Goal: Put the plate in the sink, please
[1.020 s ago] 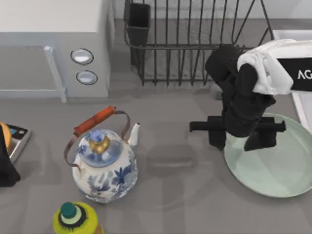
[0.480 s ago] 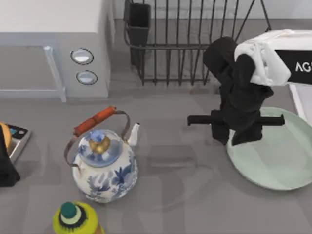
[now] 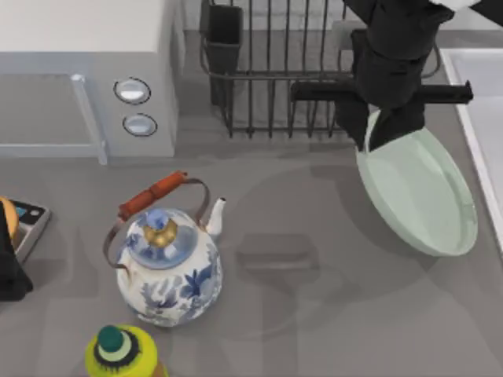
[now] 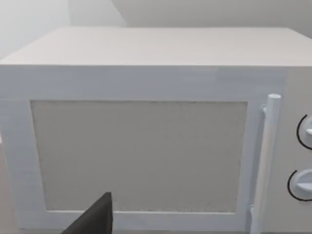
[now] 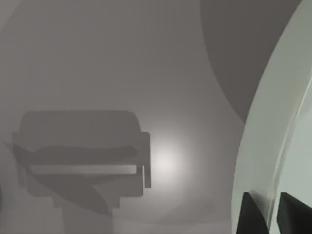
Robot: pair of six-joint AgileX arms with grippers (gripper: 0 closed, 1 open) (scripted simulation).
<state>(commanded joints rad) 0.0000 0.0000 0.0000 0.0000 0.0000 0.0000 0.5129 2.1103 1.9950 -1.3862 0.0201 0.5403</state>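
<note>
The pale mint-green plate hangs tilted above the table at the right, its near edge lower than its far edge. My right gripper is shut on the plate's far-left rim, in front of the dish rack. In the right wrist view the two dark fingertips pinch the plate's rim, with the grey table and the gripper's shadow below. The sink lies at the table's right edge, just right of the plate. My left arm stays parked at the far left, and one of its fingers points at the microwave.
A blue-and-white teapot stands front left of centre, with a yellow-green bottle in front of it. The white microwave sits at the back left and the black wire dish rack at the back centre. A small device lies at the left edge.
My right gripper has risen and moved toward the back of the table with the plate. The plate has come off the table and now hangs tilted.
</note>
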